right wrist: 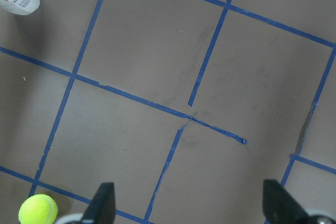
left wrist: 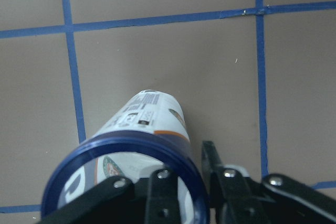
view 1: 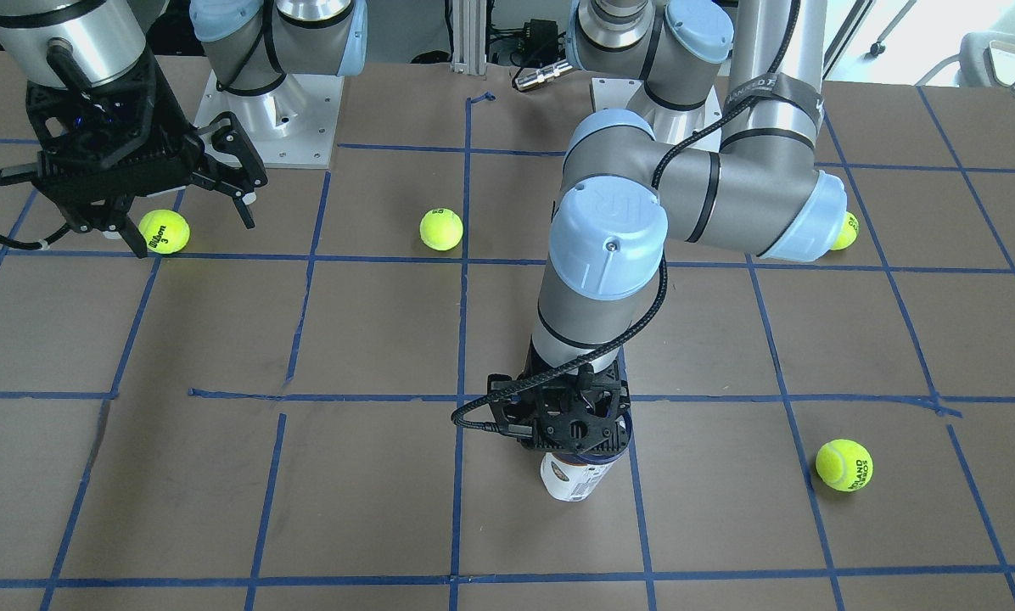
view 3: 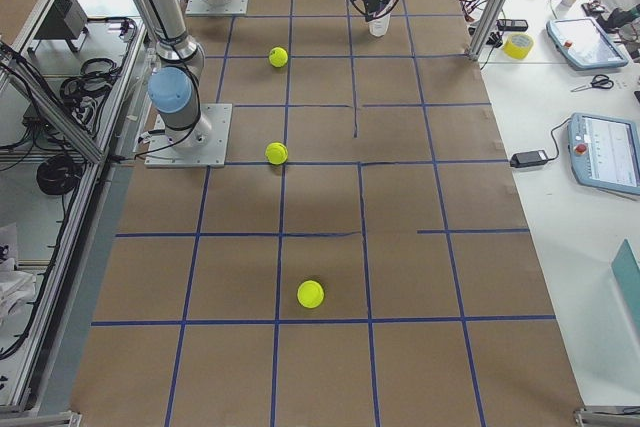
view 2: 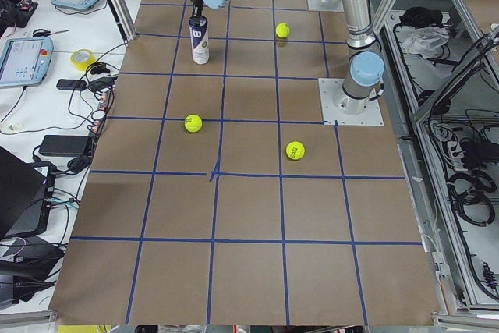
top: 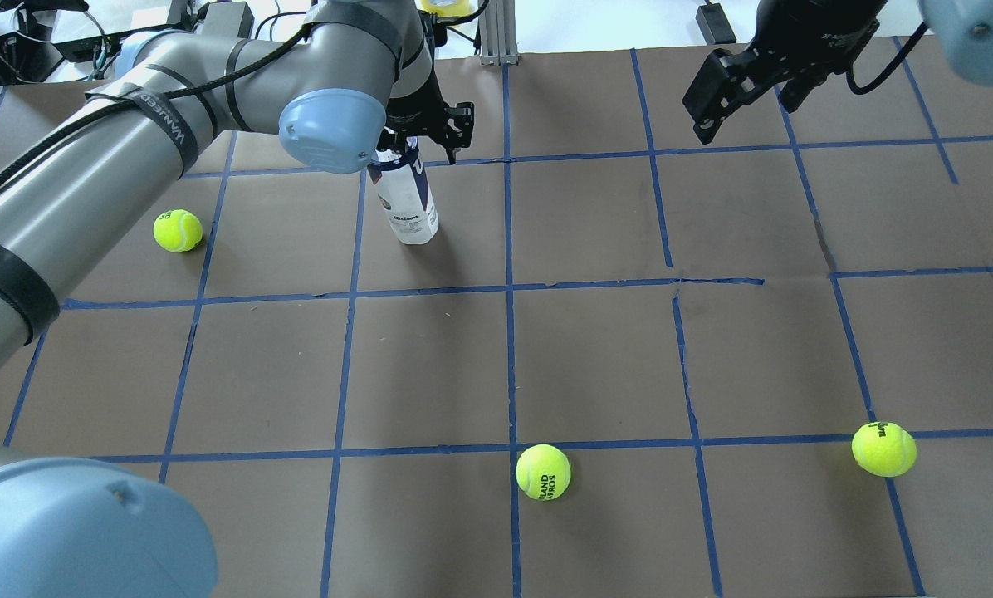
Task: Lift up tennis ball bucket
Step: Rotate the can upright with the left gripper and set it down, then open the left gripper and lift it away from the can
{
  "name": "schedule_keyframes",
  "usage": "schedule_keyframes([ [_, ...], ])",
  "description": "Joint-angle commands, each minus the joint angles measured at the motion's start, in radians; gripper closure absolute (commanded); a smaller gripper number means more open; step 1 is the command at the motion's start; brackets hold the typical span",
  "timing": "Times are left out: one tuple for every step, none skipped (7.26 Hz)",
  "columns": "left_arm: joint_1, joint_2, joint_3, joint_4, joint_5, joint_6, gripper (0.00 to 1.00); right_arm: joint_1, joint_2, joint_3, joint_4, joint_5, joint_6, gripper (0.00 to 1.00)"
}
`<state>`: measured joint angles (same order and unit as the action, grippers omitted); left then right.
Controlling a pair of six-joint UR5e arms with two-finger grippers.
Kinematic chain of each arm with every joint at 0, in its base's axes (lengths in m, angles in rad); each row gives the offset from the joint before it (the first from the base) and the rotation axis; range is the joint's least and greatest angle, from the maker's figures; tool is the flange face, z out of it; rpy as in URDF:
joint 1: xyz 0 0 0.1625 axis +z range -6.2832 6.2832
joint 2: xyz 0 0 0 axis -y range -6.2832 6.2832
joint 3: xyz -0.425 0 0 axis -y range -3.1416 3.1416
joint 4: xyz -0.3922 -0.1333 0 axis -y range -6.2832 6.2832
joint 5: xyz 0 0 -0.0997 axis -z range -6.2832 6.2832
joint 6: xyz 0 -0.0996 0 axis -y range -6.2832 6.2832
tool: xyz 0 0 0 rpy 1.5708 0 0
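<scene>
The tennis ball bucket (top: 407, 199) is a slim white can with a navy rim, upright with a slight tilt, slightly left of the middle of the table. My left gripper (top: 418, 133) is at its top. In the left wrist view the gripper (left wrist: 191, 182) is opening at the navy rim of the can (left wrist: 152, 116), one finger inside and one outside. I cannot tell whether the base touches the table. It also shows under the left gripper (view 1: 571, 428) as the can (view 1: 571, 479). My right gripper (top: 750, 104) is open and empty, high at the far right, fingers (right wrist: 105, 203) wide apart.
Loose tennis balls lie on the brown, blue-taped table: one (top: 178, 230) left of the can, one (top: 543, 472) near the front middle, one (top: 883, 448) at the front right. A fourth ball (view 1: 847, 231) is half hidden behind the left arm.
</scene>
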<state>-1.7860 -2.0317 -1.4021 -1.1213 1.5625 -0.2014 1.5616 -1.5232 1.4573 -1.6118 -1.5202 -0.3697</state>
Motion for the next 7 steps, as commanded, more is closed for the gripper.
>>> schedule_keyframes([
  [-0.003, 0.057, 0.023, -0.107, 0.001, -0.012, 0.00, 0.000, 0.000, 0.000, 0.001, 0.000, 0.000, 0.00],
  [-0.001, 0.083, 0.061, -0.173, 0.005, -0.010, 0.00, 0.000, 0.000, 0.000, 0.001, 0.000, -0.002, 0.00],
  [0.002, 0.106, 0.107, -0.242, 0.005, -0.009, 0.00, -0.002, 0.000, 0.000, 0.000, 0.000, 0.000, 0.00],
  [0.014, 0.144, 0.129, -0.326, 0.004, -0.003, 0.00, -0.002, 0.000, 0.000, 0.003, 0.000, -0.002, 0.00],
  [0.039, 0.190, 0.129, -0.413, 0.005, 0.014, 0.00, -0.002, 0.000, 0.000, -0.003, 0.000, -0.002, 0.00],
  [0.086, 0.233, 0.123, -0.455, -0.001, 0.084, 0.00, -0.002, 0.000, 0.000, -0.002, 0.000, -0.002, 0.00],
  [0.126, 0.282, 0.114, -0.533, 0.002, 0.156, 0.00, -0.002, 0.000, 0.000, -0.003, 0.000, -0.002, 0.00],
])
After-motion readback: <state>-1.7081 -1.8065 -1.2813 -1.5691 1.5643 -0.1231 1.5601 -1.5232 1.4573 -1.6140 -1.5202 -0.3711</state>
